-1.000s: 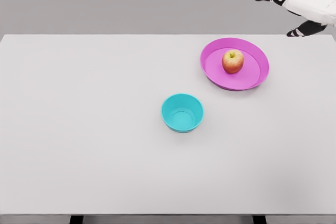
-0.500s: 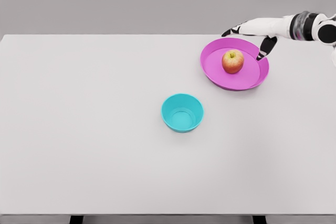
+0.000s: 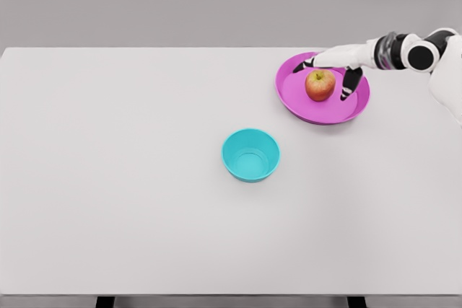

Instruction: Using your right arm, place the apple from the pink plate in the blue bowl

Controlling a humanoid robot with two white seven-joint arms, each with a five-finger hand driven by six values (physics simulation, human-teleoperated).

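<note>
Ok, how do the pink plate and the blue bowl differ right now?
The pink plate is wide and shallow; the blue bowl is smaller across and deeper. The plate holds the apple, with the right hand open over it; the bowl holds nothing. The plate sits at the table's far right, the bowl near its middle. Both are round and upright.
</note>
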